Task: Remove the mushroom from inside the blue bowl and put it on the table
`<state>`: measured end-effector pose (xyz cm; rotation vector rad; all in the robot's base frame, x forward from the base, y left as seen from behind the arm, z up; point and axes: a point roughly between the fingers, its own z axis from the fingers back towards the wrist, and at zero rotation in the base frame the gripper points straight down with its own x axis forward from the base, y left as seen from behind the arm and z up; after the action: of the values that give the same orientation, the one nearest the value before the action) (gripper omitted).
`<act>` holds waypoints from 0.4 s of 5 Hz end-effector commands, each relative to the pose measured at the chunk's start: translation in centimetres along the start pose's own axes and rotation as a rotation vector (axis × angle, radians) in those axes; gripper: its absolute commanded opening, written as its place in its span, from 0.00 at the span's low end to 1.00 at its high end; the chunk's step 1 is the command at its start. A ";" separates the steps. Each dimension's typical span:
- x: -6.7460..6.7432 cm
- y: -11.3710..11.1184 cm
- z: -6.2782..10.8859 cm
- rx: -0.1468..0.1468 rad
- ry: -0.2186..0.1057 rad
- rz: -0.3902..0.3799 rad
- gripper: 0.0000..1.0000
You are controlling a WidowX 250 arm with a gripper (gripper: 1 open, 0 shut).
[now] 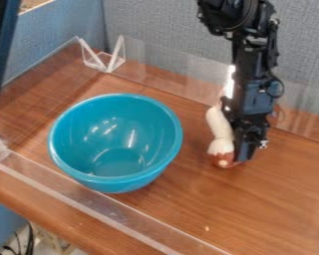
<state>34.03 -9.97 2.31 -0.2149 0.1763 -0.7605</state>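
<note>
The mushroom (pixel 217 131) is outside the blue bowl (pixel 117 140), to its right, with its cream stem slanting up and its reddish-brown cap down on the table (pixel 275 199). My gripper (pixel 237 146) points steeply down right beside the bowl's right side. Its dark fingers (pixel 246 139) are closed around the mushroom's lower part, near the cap. The turquoise bowl stands upright at centre left with nothing showing inside it.
Clear acrylic barriers run along the table's front edge (pixel 109 214) and left side, and a clear acrylic stand (pixel 103 52) sits at the back left. A grey partition wall rises behind the table. Bare wood lies in front of and to the right of the gripper.
</note>
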 end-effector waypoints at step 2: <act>1.2 -0.8 -0.2 -0.008 0.026 -0.031 0.00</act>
<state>34.69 -10.33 2.45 -0.2174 0.1947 -0.7677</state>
